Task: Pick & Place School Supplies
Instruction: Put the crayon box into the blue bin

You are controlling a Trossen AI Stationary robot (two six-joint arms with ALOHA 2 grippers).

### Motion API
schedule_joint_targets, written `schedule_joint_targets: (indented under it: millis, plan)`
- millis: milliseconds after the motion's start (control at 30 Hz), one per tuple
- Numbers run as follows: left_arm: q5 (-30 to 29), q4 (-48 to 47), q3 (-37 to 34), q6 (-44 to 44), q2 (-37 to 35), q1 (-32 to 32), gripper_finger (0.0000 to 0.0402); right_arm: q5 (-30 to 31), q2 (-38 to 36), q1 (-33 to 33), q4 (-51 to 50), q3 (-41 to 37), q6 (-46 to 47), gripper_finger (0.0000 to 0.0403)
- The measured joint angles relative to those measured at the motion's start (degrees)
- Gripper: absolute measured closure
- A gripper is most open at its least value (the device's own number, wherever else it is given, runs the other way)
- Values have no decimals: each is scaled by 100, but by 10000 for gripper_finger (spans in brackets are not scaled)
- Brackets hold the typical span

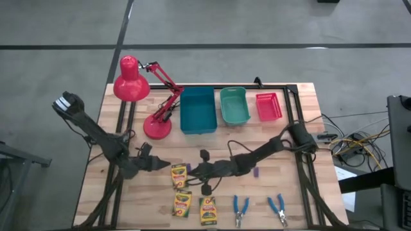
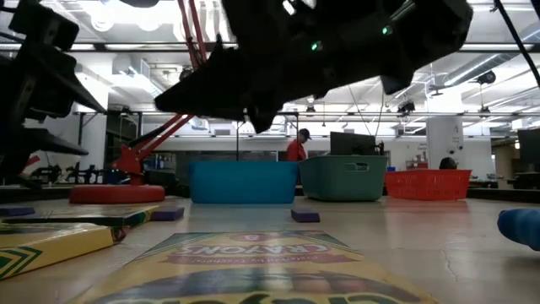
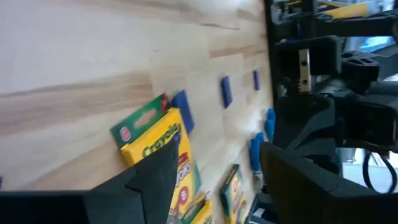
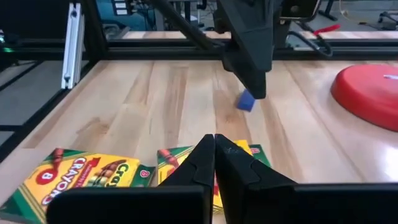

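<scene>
Three yellow-and-green crayon boxes lie flat near the table's near edge (image 1: 178,175), (image 1: 183,203), (image 1: 207,210). Two blue-handled tools (image 1: 241,210), (image 1: 278,208) lie to their right. A purple block (image 1: 256,172) lies under the right arm; another (image 4: 246,101) lies below the left gripper's fingers. My left gripper (image 1: 162,165) is open, just left of the upper crayon box (image 3: 155,140). My right gripper (image 1: 196,172) is shut, hovering right of that box, with nothing between its fingers (image 4: 214,146). In the low view both grippers hang above the table.
A blue bin (image 1: 198,110), a teal bin (image 1: 234,106) and a red bin (image 1: 268,106) stand in a row at the far side. A red desk lamp (image 1: 133,82) stands far left on its round base (image 1: 157,127). A black frame rims the table.
</scene>
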Motion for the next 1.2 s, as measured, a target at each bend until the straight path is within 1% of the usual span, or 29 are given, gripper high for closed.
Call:
schedule_joint_targets:
  millis: [67,167,267,367,467,567,733,867,1000,1200]
  plan:
    - [77,-8,81,-110,170,2,172,-2,138,2,-2,173,69,394]
    - [396,-3,240,-157,436,2,172,8,271,2,-130,378,219,394]
    - [698,5,425,-203,758,2,172,60,299,2,-574,443,243,394]
    - [737,11,605,-226,1110,0,172,66,297,2,-954,514,261,394]
    - [741,-2,716,-236,1397,0,172,41,379,2,-852,515,491,394]
    - [888,-5,770,-393,1561,2,172,23,531,2,-710,506,545,394]
    - [1161,-3,777,-631,1654,0,172,-145,784,0,-660,643,577,394]
    - [1167,4,777,-631,1664,0,172,-245,990,7,-682,827,594,394]
    - [1207,-39,777,-633,1665,0,172,-239,1038,-7,-688,921,725,394]
    - [1337,-331,772,-1034,1667,0,172,-219,1037,-37,-1583,1160,740,394]
